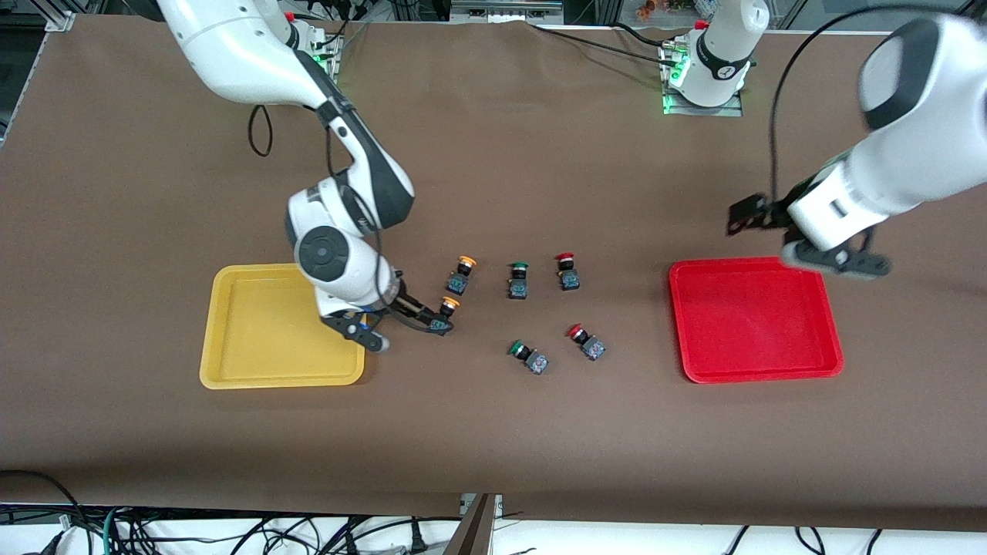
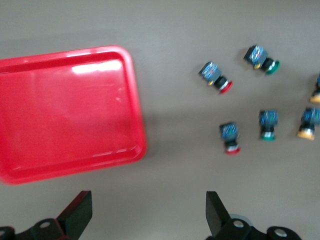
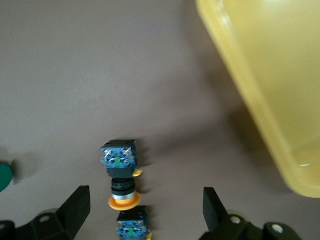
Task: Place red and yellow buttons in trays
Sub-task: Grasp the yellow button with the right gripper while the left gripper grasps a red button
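Front view: six buttons are seen lying on the brown counter (image 1: 540, 447) between the yellow tray (image 1: 231, 370) at the right arm's end and the red tray (image 1: 694, 362) at the left arm's end; both trays are seen with nothing in them. The right hand (image 1: 420, 317) is held low, just beside the yellow tray, at one yellow button (image 1: 443, 316); its fingers (image 3: 75, 210) are seen spread wide in the right wrist view, with the second yellow button (image 1: 461, 275) lying between and ahead of them, farther from the front camera. One green button (image 1: 518, 280) and one red button (image 1: 567, 272) are lined up in the same row as that second yellow one; another green button (image 1: 529, 356) and another red button (image 1: 587, 341) are lying nearer the front camera. The left hand (image 1: 837, 262) is held over the edge of the red tray nearest the arms' bases; its fingers (image 2: 80, 212) are seen wide apart, gripping nothing, in the left wrist view.
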Available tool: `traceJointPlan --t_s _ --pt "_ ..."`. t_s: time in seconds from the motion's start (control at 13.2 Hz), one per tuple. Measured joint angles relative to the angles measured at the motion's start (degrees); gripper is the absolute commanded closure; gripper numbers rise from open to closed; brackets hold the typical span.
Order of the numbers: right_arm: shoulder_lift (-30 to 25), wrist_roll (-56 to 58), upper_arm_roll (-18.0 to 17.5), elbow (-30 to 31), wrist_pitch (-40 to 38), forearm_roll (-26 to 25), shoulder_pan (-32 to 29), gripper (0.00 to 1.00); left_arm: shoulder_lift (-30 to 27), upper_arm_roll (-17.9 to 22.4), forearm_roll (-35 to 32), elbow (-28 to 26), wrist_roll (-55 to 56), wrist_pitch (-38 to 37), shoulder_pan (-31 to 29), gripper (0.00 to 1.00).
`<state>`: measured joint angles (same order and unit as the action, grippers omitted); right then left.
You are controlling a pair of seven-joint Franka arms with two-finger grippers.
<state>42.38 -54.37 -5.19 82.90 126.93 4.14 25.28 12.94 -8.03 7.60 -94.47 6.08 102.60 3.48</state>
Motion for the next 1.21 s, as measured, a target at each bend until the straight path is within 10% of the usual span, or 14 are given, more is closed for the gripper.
traceJointPlan --t_s 0.68,0.91,1.06,1.21 --pt "6.3 -0.1 0.1 0.0 9.8 -1.0 2.0 0.05 31.7 -0.2 0.3 17.1 39.7 14.9 12.6 0.0" --pt "7.8 -0.1 0.1 -0.1 13.1 -2.7 2.1 0.95 36.7 -0.2 0.3 18.1 45.6 24.0 13.3 0.0" --pt "7.9 -0.1 0.2 -0.2 13.5 -3.1 2.1 1.0 38.8 -0.1 -0.1 18.2 46.1 25.4 14.0 0.0" --pt "7.6 0.1 0.3 -0.8 13.5 -3.1 2.1 1.0 39.9 -0.1 -3.8 18.2 46.5 25.5 14.8 0.8"
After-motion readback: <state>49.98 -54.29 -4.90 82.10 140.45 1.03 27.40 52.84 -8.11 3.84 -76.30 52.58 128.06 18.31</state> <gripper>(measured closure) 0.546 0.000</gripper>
